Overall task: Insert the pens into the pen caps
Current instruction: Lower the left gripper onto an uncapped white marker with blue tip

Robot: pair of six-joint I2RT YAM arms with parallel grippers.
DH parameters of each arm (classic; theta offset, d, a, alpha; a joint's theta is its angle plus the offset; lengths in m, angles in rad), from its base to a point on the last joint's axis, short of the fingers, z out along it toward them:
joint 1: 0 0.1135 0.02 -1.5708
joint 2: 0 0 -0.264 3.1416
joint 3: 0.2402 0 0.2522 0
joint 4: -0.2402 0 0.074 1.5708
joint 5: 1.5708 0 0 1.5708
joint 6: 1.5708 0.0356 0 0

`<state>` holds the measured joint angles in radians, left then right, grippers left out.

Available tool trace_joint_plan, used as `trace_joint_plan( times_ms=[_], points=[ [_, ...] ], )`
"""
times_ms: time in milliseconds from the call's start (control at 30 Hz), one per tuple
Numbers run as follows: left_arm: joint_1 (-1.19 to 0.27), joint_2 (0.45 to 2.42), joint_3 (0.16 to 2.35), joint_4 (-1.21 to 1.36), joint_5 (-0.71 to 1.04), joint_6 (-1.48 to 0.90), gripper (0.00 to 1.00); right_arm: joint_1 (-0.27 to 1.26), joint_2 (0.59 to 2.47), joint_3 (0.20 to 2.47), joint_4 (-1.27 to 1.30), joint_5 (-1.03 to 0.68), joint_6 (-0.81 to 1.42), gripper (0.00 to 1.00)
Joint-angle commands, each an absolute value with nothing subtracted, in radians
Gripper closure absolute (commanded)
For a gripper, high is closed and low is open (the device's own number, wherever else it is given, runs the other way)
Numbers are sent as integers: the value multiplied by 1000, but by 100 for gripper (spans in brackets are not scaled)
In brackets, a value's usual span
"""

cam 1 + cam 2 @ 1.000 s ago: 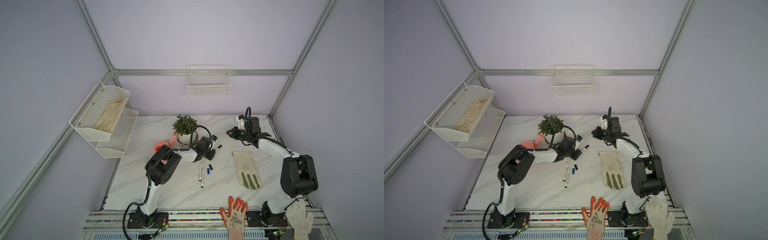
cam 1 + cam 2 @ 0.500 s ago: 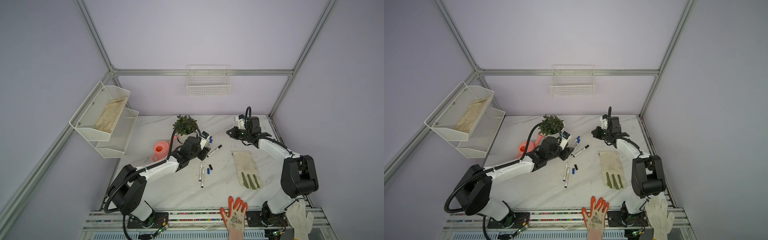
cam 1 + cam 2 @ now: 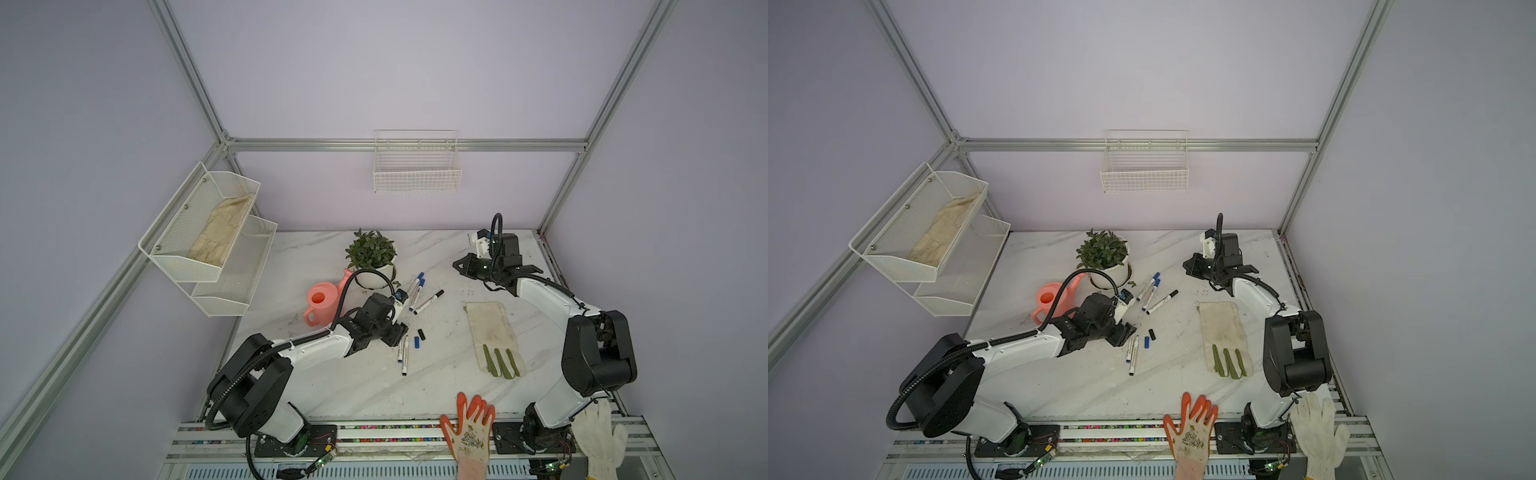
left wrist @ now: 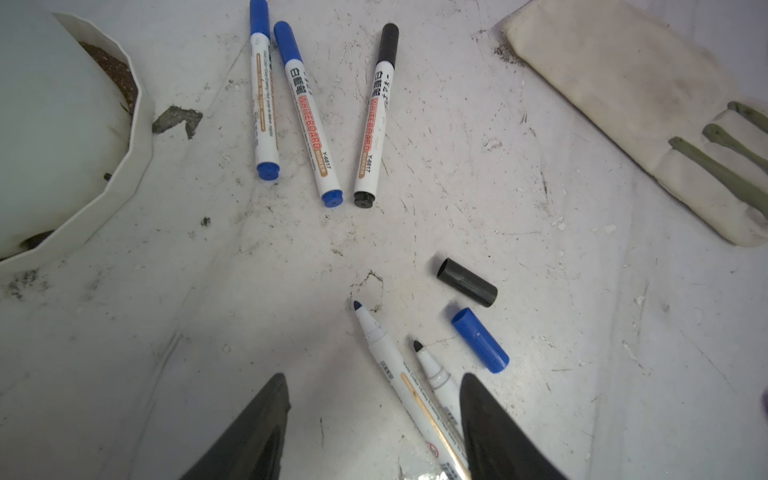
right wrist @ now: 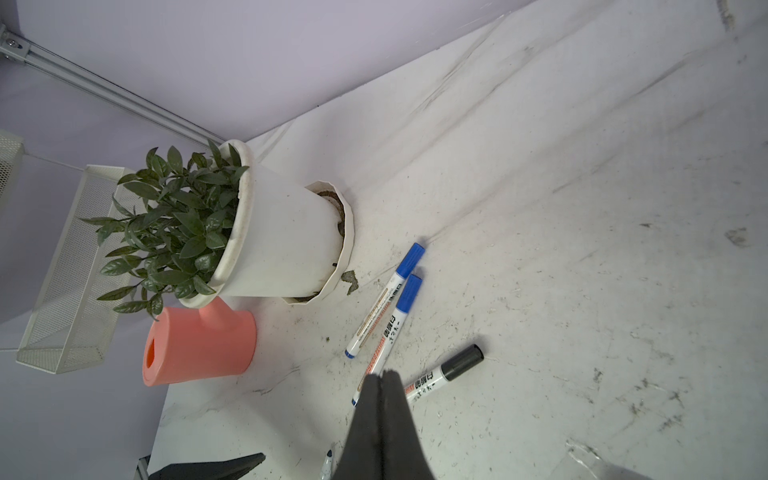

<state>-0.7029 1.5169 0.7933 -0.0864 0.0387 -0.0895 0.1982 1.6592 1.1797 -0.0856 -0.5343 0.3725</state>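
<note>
The table (image 3: pixel 332 386) is overlooked from high above in both top views. Three capped pens (image 4: pixel 307 112) are shared by both close wrist views.

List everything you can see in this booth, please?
potted plant: one, green in white pot, back of table
watering can: one, pink, left of the plant
capped pens: three, two blue caps and one black, right of the plant
uncapped pens: two, white, mid-table
loose caps: two, black and blue, beside the uncapped pens
cream glove: one, table's right
orange glove: one, front edge
white glove: one, front right
wire basket: one, white, back wall
mesh shelf: one, white, left wall, beige cloth inside
left pincer: black, open, empty, by the uncapped pens
right pincer: black, shut, empty, back right
</note>
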Motion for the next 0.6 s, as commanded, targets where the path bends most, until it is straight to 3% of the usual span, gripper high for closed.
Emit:
trace_joint_plan(
  times_ms=[0,567],
  points=[
    [-717,1548,805,-113,15,-81,36,198,1635,1164,-70,-532,362,100],
    [-762,1597,822,-264,-103,-96,44,198,1628,1155,-66,-525,362,100]
  ],
)
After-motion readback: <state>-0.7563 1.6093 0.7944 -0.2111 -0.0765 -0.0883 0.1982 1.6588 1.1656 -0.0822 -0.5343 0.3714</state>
